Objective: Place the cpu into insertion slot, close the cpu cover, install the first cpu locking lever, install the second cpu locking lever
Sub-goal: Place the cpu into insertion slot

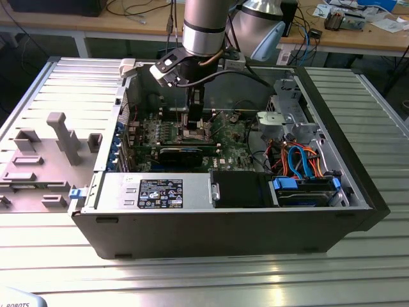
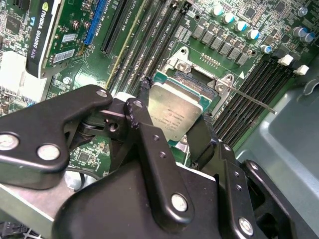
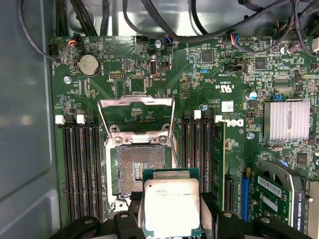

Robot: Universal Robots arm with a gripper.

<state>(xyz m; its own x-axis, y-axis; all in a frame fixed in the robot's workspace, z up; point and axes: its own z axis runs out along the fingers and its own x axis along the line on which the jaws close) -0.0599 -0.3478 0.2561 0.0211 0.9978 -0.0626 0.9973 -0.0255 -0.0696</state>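
Black pincer (image 2: 172,122) links sit closest to us in both wrist views, and its fingers (image 2: 133,105) are clamped on two opposite edges of the cpu (image 2: 174,112). So it's closed on the chip, not empty.

Handling-wise, we'd guess the cpu is light, thin and totally stiff, with a slick metal top. Edge grip looks like the right call, since the underside contacts and the socket pins are probably the fragile bits, and we reckon it needs very little squeeze.

Looking straight down in the first wrist view, the insertion slot (image 3: 137,167) is bare and the cpu cover (image 3: 135,103) is flipped up on the far side of the slot from the pincer. The cpu (image 3: 171,199) overlaps the slot's pincer-side edge, not centred on it. Memory slots (image 3: 82,169) flank the slot on both sides. Height above the slot we can't judge from there.

From its slanted angle, the second wrist view gives us the finger contact on the chip edges, plus a locking lever (image 2: 249,99) sticking out sideways from the slot, unlatched.

From the exterior view we get the bigger picture: the pincer (image 1: 193,125) reaching down over the slot inside the opened computer case (image 1: 223,230) lying on the table (image 1: 192,281).
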